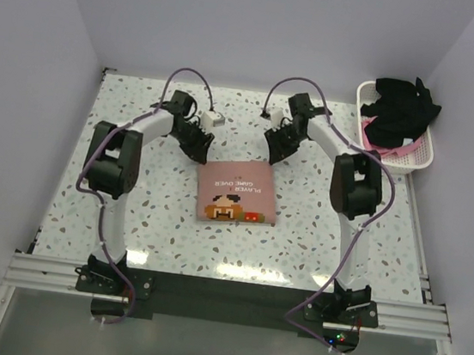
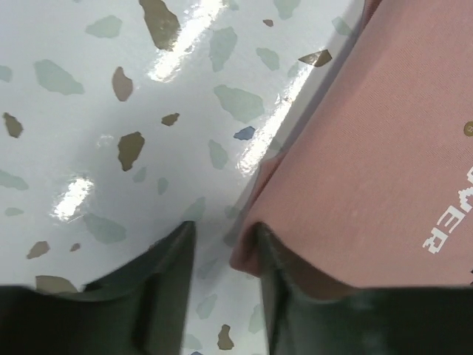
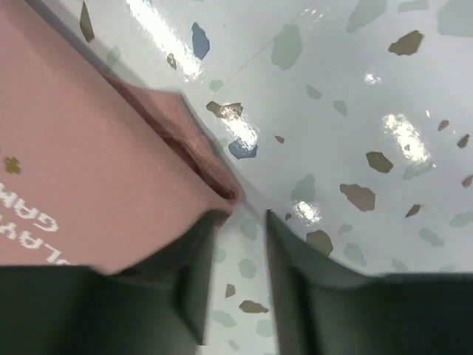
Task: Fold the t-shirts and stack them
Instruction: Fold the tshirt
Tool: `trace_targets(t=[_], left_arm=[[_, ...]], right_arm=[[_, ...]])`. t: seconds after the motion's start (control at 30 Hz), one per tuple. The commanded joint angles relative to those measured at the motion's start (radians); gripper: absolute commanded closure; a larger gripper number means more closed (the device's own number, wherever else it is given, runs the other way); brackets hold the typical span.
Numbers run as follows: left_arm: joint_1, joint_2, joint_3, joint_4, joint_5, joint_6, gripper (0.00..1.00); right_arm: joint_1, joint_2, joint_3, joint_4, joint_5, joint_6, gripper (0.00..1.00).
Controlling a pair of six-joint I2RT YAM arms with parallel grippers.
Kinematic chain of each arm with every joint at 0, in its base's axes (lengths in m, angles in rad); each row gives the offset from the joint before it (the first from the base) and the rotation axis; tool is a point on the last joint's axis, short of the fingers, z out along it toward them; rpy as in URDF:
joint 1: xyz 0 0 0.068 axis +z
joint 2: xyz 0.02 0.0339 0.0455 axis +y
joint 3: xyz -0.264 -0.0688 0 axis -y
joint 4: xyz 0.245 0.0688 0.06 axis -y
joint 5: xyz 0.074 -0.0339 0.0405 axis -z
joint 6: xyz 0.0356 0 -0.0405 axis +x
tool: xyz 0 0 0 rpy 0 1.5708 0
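Observation:
The dusty salmon-pink t-shirt [image 1: 237,190] lies folded into a rectangle at the table's middle, its printed side up. My left gripper [image 1: 199,147] is at its far left corner and my right gripper [image 1: 273,152] at its far right corner. In the left wrist view the gripper [image 2: 225,255] is open, and the shirt [image 2: 369,148] has its corner against the right finger [image 2: 284,296]. In the right wrist view the gripper [image 3: 240,237] is open, and the shirt [image 3: 89,163] has its corner lying under the left finger [image 3: 196,274]. The black t-shirt [image 1: 401,111] and the brighter pink one [image 1: 406,150] lie in the basket.
The white lattice basket [image 1: 421,157] stands at the back right by the wall. A small white camera [image 1: 213,119] sits on the left gripper. Walls close in the left, back and right sides of the speckled table [image 1: 129,208].

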Motion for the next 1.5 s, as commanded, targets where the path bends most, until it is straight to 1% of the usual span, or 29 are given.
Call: trace_targets(t=[0.0,0.03,0.07,0.1,0.13,0.17,0.2,0.23,0.27,0.3,0.33,0.37,0.4,0.43,0.47,0.53,0.6,0.7,0.77,0.8,0.83,0.9,0.97,1.1,1.27,1.33,1.37,1.4,1.47], left_arm=[[0.045,-0.091,0.053,0.022,0.015,-0.041,0.49],[0.052,-0.123,0.062,-0.010,0.073,-0.043,0.37],[0.055,-0.154,0.070,-0.037,0.101,-0.044,0.22],[0.055,-0.214,0.079,-0.064,0.127,-0.044,0.16],[0.055,-0.246,0.075,-0.114,0.204,-0.047,0.08],[0.053,-0.278,0.059,-0.127,0.251,-0.084,0.00],[0.053,-0.309,0.005,-0.132,0.305,-0.111,0.00],[0.049,-0.373,-0.037,-0.118,0.412,-0.144,0.00],[0.033,-0.403,-0.084,-0.098,0.465,-0.234,0.00],[0.021,-0.459,-0.193,-0.065,0.515,-0.289,0.00],[0.004,-0.485,-0.253,0.040,0.599,-0.422,0.00],[-0.040,-0.511,-0.310,0.108,0.629,-0.496,0.00],[-0.065,-0.554,-0.414,0.176,0.650,-0.564,0.00],[-0.089,-0.571,-0.463,0.313,0.657,-0.689,0.00],[-0.132,-0.584,-0.508,0.377,0.664,-0.748,0.00],[-0.169,-0.584,-0.614,0.509,0.681,-0.875,0.00],[-0.211,-0.543,-0.663,0.566,0.689,-0.915,0.00],[-0.217,-0.439,-0.669,0.548,0.662,-0.905,0.00],[-0.200,-0.386,-0.668,0.528,0.631,-0.860,0.00],[-0.192,-0.319,-0.653,0.479,0.620,-0.833,0.00],[-0.188,-0.281,-0.634,0.429,0.608,-0.748,0.00],[-0.154,-0.176,-0.588,0.321,0.579,-0.675,0.00],[-0.100,-0.101,-0.567,0.267,0.557,-0.594,0.00],[-0.024,-0.033,-0.547,0.146,0.511,-0.482,0.00],[0.056,-0.047,-0.512,0.082,0.479,-0.397,0.00],[0.079,-0.077,-0.470,0.005,0.465,-0.336,0.00],[0.102,-0.094,-0.415,-0.023,0.456,-0.317,0.00],[0.113,-0.140,-0.383,-0.072,0.438,-0.296,0.00],[0.116,-0.205,-0.294,-0.090,0.277,-0.287,0.00]], right_arm=[[-0.013,-0.074,0.114,-0.018,-0.014,0.106,0.54],[-0.020,-0.130,0.121,-0.024,-0.029,0.131,0.33],[-0.023,-0.161,0.119,-0.029,-0.077,0.154,0.25],[-0.023,-0.199,0.105,-0.047,-0.112,0.186,0.15],[-0.024,-0.265,0.086,-0.053,-0.149,0.208,0.01],[-0.023,-0.302,0.060,-0.052,-0.233,0.232,0.01],[-0.023,-0.331,-0.001,-0.061,-0.281,0.284,0.01],[-0.018,-0.358,-0.038,-0.064,-0.331,0.315,0.01],[-0.015,-0.406,-0.078,-0.064,-0.432,0.346,0.01],[-0.007,-0.422,-0.156,-0.070,-0.476,0.388,0.01],[0.011,-0.440,-0.196,-0.070,-0.517,0.405,0.01],[0.025,-0.459,-0.238,-0.060,-0.575,0.445,0.01],[0.057,-0.462,-0.299,-0.067,-0.595,0.447,0.01],[0.075,-0.465,-0.324,-0.073,-0.611,0.443,0.01],[0.091,-0.452,-0.345,-0.099,-0.628,0.432,0.01],[0.134,-0.422,-0.376,-0.145,-0.678,0.419,0.01],[0.158,-0.364,-0.390,-0.214,-0.709,0.358,0.01],[0.160,-0.288,-0.436,-0.195,-0.717,0.341,0.01],[0.155,-0.240,-0.444,-0.196,-0.709,0.305,0.01],[0.151,-0.184,-0.444,-0.207,-0.706,0.285,0.01],[0.146,-0.160,-0.447,-0.210,-0.692,0.269,0.01],[0.105,-0.113,-0.459,-0.205,-0.665,0.232,0.01],[0.066,-0.057,-0.467,-0.205,-0.643,0.211,0.02],[-0.013,-0.005,-0.481,-0.245,-0.602,0.147,0.01],[-0.018,-0.055,-0.522,-0.243,-0.631,0.163,0.01],[-0.020,-0.091,-0.502,-0.271,-0.646,0.160,0.01],[-0.018,-0.112,-0.484,-0.321,-0.649,0.144,0.02],[-0.018,-0.161,-0.437,-0.349,-0.649,0.134,0.01],[-0.020,-0.215,-0.368,-0.392,-0.639,0.133,0.01]])
